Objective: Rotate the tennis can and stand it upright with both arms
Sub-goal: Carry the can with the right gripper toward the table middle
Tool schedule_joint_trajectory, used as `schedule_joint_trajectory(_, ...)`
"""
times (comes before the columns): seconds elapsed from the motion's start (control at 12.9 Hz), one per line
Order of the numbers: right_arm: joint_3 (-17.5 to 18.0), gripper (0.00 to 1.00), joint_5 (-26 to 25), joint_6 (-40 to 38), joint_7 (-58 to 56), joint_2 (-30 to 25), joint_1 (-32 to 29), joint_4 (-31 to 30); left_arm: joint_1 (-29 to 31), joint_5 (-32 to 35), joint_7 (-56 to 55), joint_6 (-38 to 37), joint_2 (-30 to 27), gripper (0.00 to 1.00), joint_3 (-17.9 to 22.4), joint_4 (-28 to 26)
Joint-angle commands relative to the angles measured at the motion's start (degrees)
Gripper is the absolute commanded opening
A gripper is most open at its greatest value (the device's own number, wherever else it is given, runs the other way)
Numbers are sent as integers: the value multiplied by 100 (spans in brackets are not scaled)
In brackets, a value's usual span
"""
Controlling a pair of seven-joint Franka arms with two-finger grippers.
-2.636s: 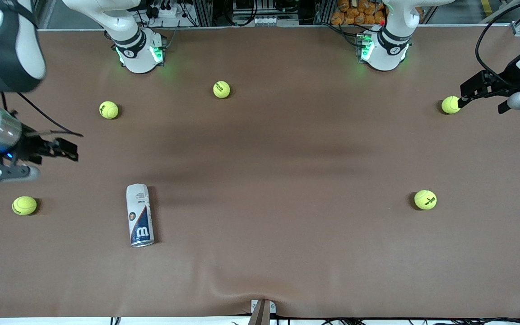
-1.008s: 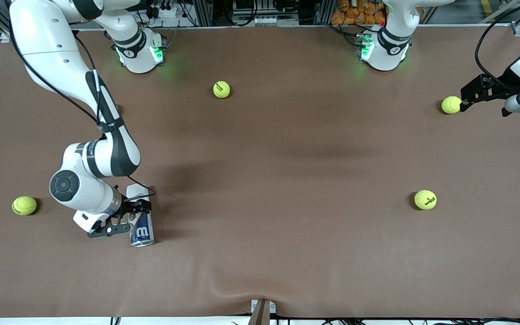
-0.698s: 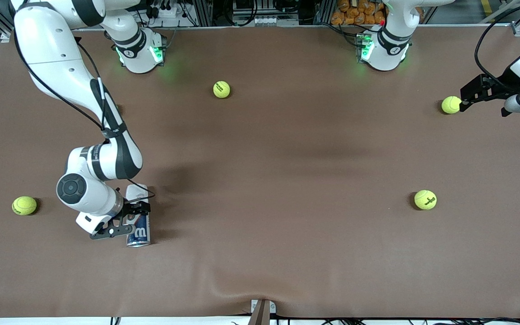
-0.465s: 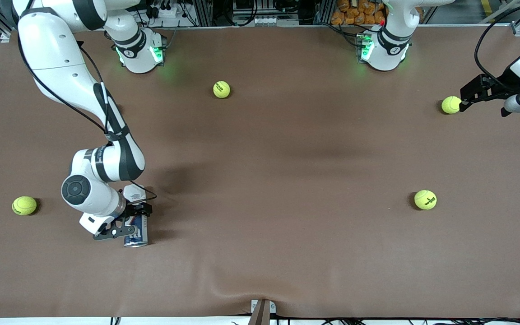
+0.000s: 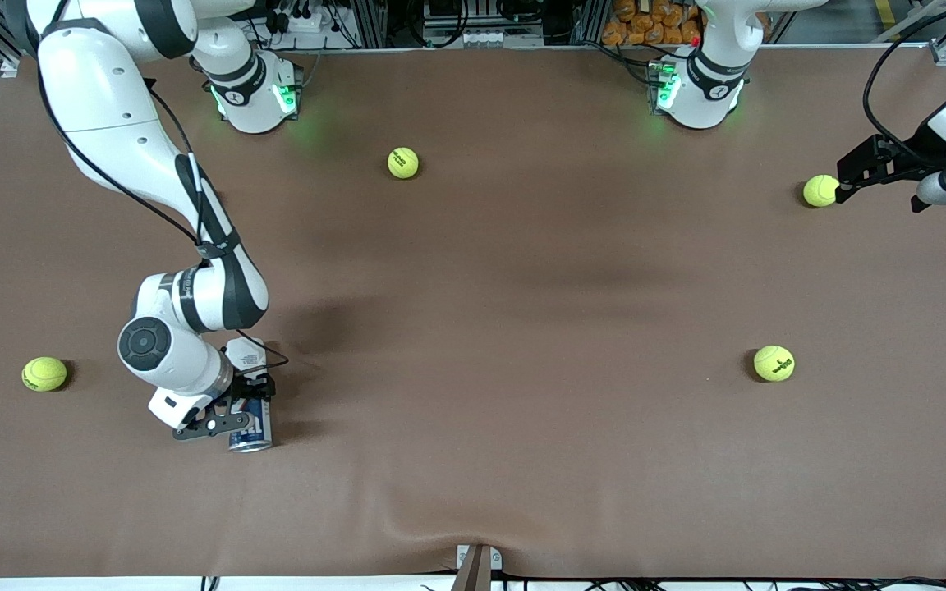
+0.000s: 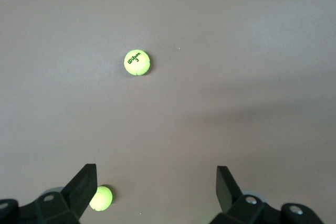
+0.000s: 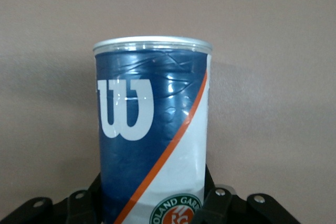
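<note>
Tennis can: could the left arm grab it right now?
Probably not yet. The tennis can lies at the right arm's end of the table, with the right end effector shut on it. The left end effector waits open high above the table at its own end.

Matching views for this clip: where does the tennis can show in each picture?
Front view: tennis can lying on the table toward the right arm's end, under the right gripper.
Left wrist view: not in it.
Right wrist view: tennis can fills the centre, clamped.
Shared landmark: the right gripper.
</note>
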Motion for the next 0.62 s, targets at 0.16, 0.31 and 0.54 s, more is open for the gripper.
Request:
schedule_joint_trajectory(0.16,12,69,-1110,2,-36,16,689,425,-14,-78,21,88,-120,100,13,-140)
schedule_joint_trajectory(0.31,30,70,-1367,2,-62,16,1083,478,-14,-78,12,97,-93,100,13,-131)
schedule_joint_trajectory(0.54,30,70,-1429,19,-124,51,2128,627,-14,-78,12,106,-76,100,4,-131)
